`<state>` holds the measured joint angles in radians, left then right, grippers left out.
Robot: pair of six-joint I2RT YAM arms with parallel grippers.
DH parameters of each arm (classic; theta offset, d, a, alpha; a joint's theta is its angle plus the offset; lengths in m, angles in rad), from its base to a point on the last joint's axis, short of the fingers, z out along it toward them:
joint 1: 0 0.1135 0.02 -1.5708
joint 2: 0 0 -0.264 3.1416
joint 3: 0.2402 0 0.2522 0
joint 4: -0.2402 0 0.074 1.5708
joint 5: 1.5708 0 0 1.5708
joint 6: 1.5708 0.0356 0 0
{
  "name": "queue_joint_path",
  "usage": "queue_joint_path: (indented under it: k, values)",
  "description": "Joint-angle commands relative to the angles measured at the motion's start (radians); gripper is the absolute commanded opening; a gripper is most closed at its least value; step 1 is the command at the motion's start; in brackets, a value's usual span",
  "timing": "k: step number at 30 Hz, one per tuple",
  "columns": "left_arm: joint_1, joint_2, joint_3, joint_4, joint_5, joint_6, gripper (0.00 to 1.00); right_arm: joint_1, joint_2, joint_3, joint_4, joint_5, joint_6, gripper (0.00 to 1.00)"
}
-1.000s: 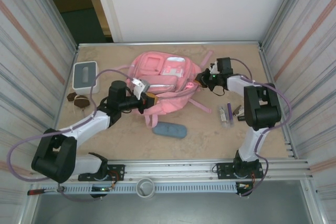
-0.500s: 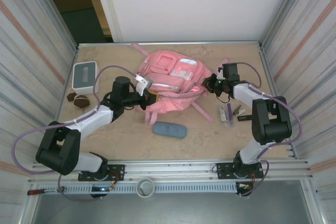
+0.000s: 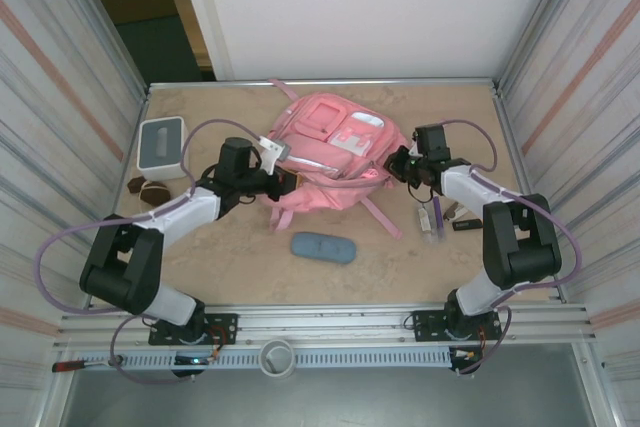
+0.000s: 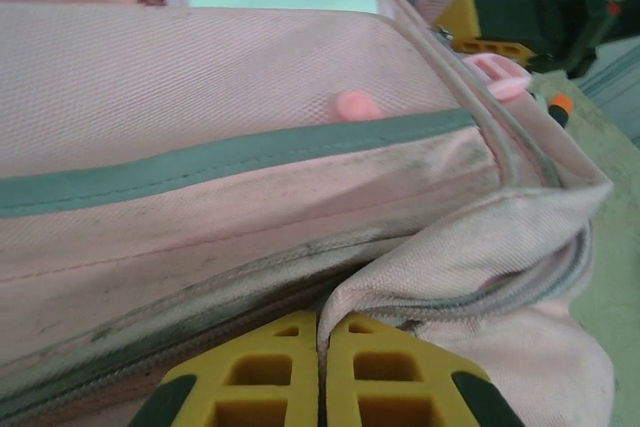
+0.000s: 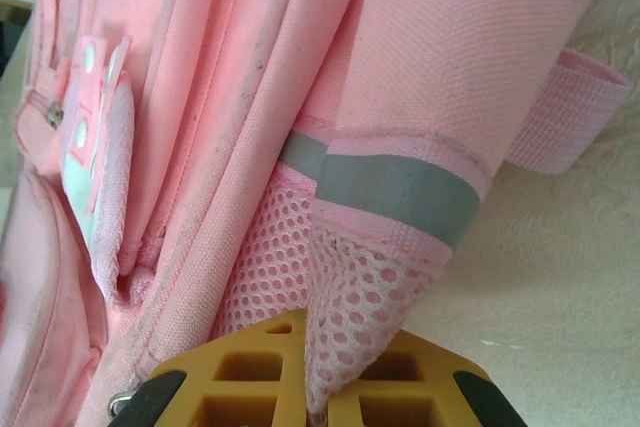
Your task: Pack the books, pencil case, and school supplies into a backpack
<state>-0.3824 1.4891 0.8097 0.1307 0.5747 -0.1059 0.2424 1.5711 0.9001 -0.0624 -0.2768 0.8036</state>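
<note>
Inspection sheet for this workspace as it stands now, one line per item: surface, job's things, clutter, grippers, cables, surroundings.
Surface: beige mottled table, no spill seen.
Job's things: pink backpack lying mid-table towards the far side; blue-grey pencil case apart from it, nearer the arms; clear pen and short black piece to its right.
Clutter: white box with grey top and dark brown lumps at the left edge.
Grippers: left gripper shut on a fold of backpack fabric; right gripper shut on its mesh side pocket.
Cables: purple cables loop out from both arms.
Surroundings: ribbed metal walls on both sides, white panel behind.
</note>
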Motion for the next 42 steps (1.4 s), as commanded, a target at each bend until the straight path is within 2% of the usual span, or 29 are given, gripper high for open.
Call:
queue_joint_path:
  k: [1, 5, 8, 11, 14, 18, 20, 24, 30, 37, 42]
  values:
    - [0.084, 0.058, 0.064, -0.022, -0.253, -0.125, 0.08, 0.087, -0.050, -0.043, -0.016, 0.003, 0.024, 0.09]
    - [0.162, 0.130, 0.125, -0.071, -0.279, -0.177, 0.15, 0.198, -0.011, -0.037, 0.012, 0.047, 0.050, 0.12]
    - [0.229, 0.172, 0.166, -0.094, -0.297, -0.211, 0.33, 0.286, 0.030, 0.008, -0.016, 0.064, 0.039, 0.19]
    - [0.283, 0.168, 0.173, -0.092, -0.306, -0.251, 0.50, 0.353, 0.040, 0.049, -0.070, 0.089, -0.002, 0.36]
    - [0.296, 0.117, 0.150, -0.083, -0.347, -0.273, 0.60, 0.372, 0.006, 0.079, -0.151, 0.133, -0.066, 0.49]
    - [0.274, 0.018, 0.085, -0.069, -0.382, -0.313, 0.65, 0.347, -0.077, 0.085, -0.220, 0.204, -0.165, 0.54]
    - [0.233, -0.033, 0.052, -0.083, -0.434, -0.322, 0.66, 0.311, -0.100, 0.082, -0.213, 0.197, -0.197, 0.56]
    - [0.113, -0.097, 0.027, -0.126, -0.516, -0.339, 0.67, 0.216, -0.068, 0.083, -0.168, 0.107, -0.205, 0.56]
    - [-0.150, -0.095, 0.081, -0.220, -0.712, -0.343, 0.69, 0.085, 0.023, 0.101, -0.102, -0.022, -0.194, 0.56]
    - [-0.418, 0.104, 0.300, -0.394, -0.996, -0.294, 0.84, 0.053, 0.105, 0.061, -0.048, -0.106, -0.176, 0.51]
    - [-0.509, 0.300, 0.522, -0.608, -1.154, -0.304, 0.88, 0.039, 0.109, -0.024, 0.056, -0.184, -0.130, 0.48]
